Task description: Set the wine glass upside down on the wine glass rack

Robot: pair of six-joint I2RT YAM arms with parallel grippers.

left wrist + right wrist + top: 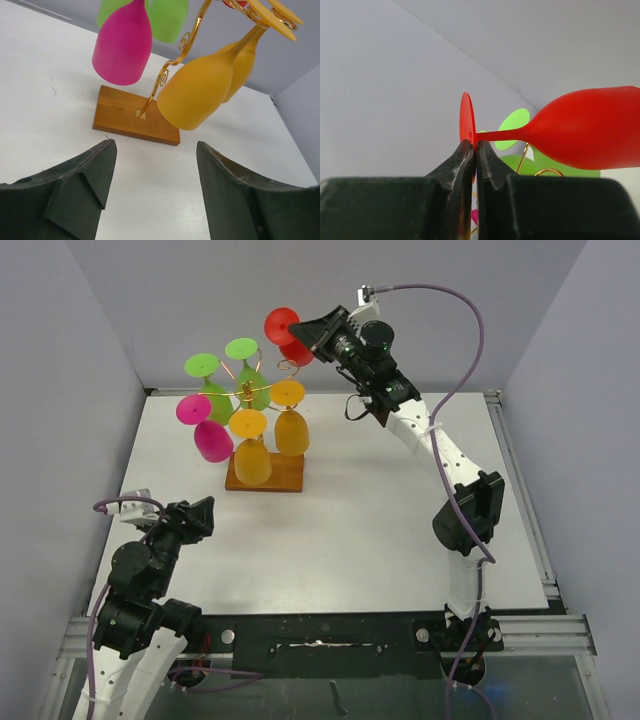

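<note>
Nearest the arm bases, the left claw [195, 515] sits low with fingers spread wide and empty, facing the wine glass rack [265, 476] at mid-table. Farther back, the right claw [474, 145] is pinched fully shut on the edge of the red wine glass [590, 127] foot disc, with stem and bowl jutting sideways from its tips, aloft beside the rack's far-right scroll and not yet hung. The glass looks light, stiff and smooth - an edge pinch may let it swivel, so the stem seems the surer hold.
</note>
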